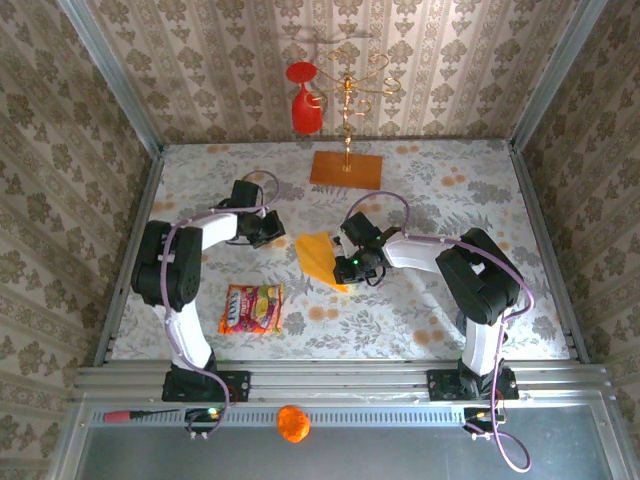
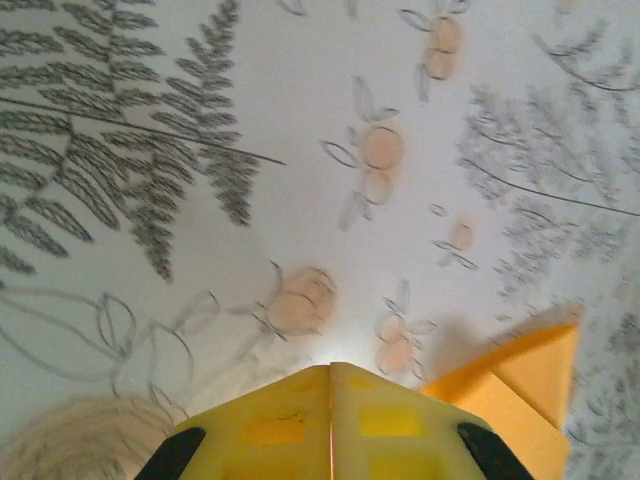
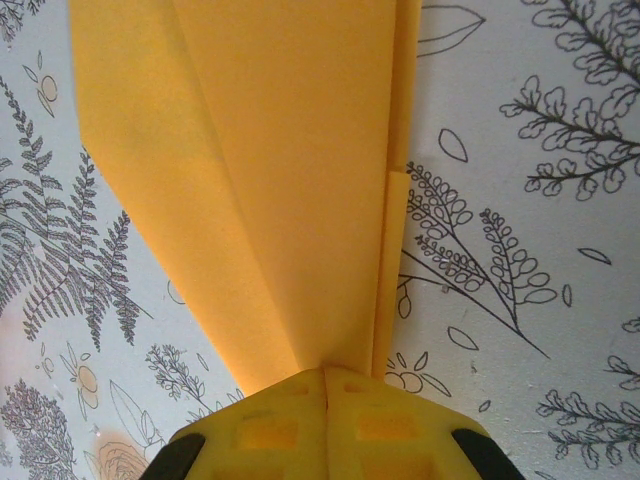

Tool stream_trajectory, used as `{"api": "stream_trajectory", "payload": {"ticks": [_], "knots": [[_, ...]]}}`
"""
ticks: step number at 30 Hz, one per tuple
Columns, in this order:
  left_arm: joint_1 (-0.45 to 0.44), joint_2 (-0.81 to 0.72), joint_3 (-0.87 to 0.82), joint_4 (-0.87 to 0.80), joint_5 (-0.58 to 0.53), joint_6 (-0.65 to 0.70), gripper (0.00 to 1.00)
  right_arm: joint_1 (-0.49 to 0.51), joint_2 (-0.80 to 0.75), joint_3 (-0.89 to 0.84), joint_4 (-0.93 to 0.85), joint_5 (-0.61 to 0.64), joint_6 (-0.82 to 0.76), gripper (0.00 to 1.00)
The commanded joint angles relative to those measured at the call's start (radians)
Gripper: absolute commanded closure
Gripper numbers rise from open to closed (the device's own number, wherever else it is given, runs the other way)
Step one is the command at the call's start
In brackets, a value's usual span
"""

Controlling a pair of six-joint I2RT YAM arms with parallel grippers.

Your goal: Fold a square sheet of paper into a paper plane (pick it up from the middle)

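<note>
Table (image 1: 430, 330) with a floral cloth, patterned walls on three sides. Left arm (image 1: 165, 270) and right arm (image 1: 480, 280) both reach in toward the middle. Brownish-orange board (image 1: 346, 168) with a gold stand sits at the far edge, a red glass (image 1: 303, 100) hanging off the stand. Snack packet (image 1: 252, 307) lies flat near the left arm's base, well apart from the paper.

Paper plane (image 1: 316, 252) lies mid-table between the two grippers, folded to a taper with creases showing (image 3: 270, 180). Its narrow end points toward the right arm. Right gripper (image 1: 352, 262) is pressing down on that narrow tip, yellow pads pressed together with the paper passing under them (image 3: 325, 372).

Left gripper (image 1: 266, 228) sits just beside the plane's wide end, not touching. Its pads are closed flat against each other with nothing between (image 2: 330, 370), and one paper corner (image 2: 520, 390) lies to their right.

Orange ball (image 1: 292, 423) and a red-handled screwdriver (image 1: 135, 414) are on the near ledge.
</note>
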Motion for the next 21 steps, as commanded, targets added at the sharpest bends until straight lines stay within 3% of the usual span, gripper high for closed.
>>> {"api": "stream_trajectory", "payload": {"ticks": [1,9,21], "knots": [[-0.064,-0.117,-0.044,0.021,0.030,-0.027,0.91,-0.004,0.075,-0.084,-0.202,0.143,0.009,0.94],[-0.237,-0.065,-0.093,0.164,0.080,-0.147,0.90,-0.004,0.073,-0.095,-0.175,0.127,0.016,0.93],[-0.264,0.068,-0.041,0.117,0.047,-0.114,0.91,-0.006,0.008,-0.117,-0.100,0.031,0.003,0.92]]}}
